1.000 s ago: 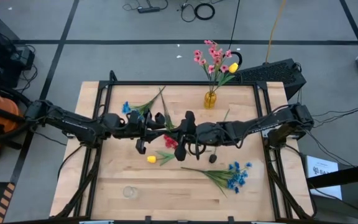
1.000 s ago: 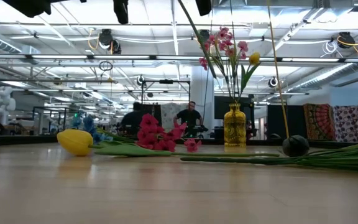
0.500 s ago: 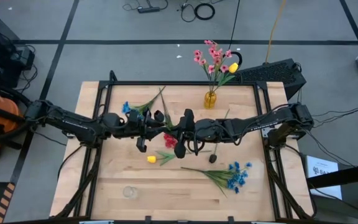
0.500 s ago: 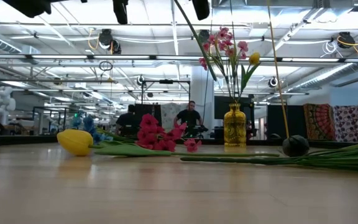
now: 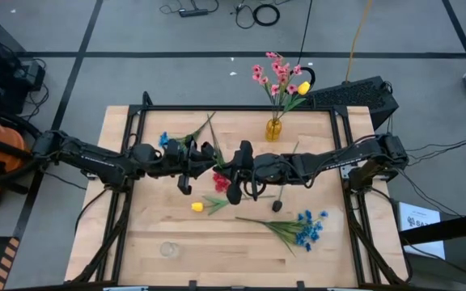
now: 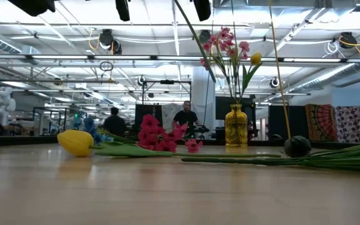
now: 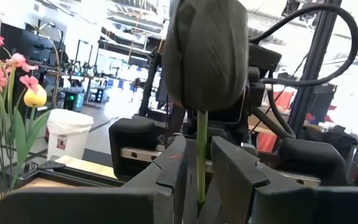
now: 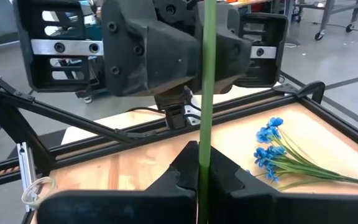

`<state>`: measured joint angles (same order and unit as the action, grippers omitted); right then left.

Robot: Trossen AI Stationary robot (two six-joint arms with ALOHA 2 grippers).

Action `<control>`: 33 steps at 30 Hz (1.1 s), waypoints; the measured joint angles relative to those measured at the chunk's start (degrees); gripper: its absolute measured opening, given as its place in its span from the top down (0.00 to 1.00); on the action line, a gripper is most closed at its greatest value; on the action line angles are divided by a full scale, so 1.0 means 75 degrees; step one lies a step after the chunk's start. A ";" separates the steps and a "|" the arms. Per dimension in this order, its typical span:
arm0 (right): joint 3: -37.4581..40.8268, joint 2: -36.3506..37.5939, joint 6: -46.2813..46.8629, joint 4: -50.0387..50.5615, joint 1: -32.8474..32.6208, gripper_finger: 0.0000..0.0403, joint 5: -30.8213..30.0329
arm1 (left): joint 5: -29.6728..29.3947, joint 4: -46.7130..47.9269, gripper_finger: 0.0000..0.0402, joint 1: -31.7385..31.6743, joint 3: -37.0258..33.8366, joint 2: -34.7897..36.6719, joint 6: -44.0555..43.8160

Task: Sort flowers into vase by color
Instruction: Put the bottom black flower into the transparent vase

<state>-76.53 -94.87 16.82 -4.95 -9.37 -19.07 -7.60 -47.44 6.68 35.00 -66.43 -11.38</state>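
A dark-headed flower (image 7: 205, 50) stands upright in the air above the table's middle, its thin green stem (image 8: 204, 74) running down. My right gripper (image 8: 201, 163) is shut on that stem. My left gripper (image 7: 197, 171) faces it from the table's left and is open. Its fingers stand close on either side of the stem just under the head, and I see no touch. In the high view the two grippers (image 5: 225, 164) meet nose to nose. An amber vase (image 5: 274, 129) at the far edge holds pink flowers and a yellow bud (image 6: 255, 59). My right gripper pinches the green stem (image 8: 202, 142) between its two fingers, well below the head. The fingers come roughly level from the table's right and lie across the stem. The flower is lifted clear of the table and upright, with its dark head on top.
On the table lie red flowers (image 5: 221, 180), a yellow tulip (image 5: 197, 207), a blue sprig (image 5: 306, 228), another blue sprig (image 5: 165, 140) and a second dark-headed flower (image 5: 276, 206). A small clear glass (image 5: 167, 249) stands near the front left. People show far behind in the low view.
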 joint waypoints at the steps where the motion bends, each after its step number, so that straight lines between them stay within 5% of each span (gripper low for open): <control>1: 0.0002 0.0000 0.0000 0.0002 0.0014 1.00 0.0000 | 0.0000 0.0017 0.80 0.0000 0.0000 0.0000 0.0004; 9: 0.0002 0.0000 0.0003 0.0002 0.0044 1.00 -0.0006 | 0.0003 0.0079 0.97 -0.0006 0.0000 0.0000 0.0018; 19: 0.0001 0.0000 0.0003 0.0106 0.0054 0.99 -0.0268 | 0.0009 0.0063 0.99 -0.0144 0.0000 0.0000 -0.0020; 28: 0.0002 0.0327 0.0006 0.1057 0.0071 0.80 -0.0237 | 0.0008 0.0188 0.99 -0.0148 0.0000 0.0202 -0.0020; 33: -0.0001 0.1023 0.0487 0.2259 0.0071 0.71 -0.0210 | -0.0006 0.1391 0.99 -0.0235 0.0003 0.1051 -0.0032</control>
<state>-76.53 -87.19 20.47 12.00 -8.84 -20.64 -7.64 -37.01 4.91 35.03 -58.55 -11.62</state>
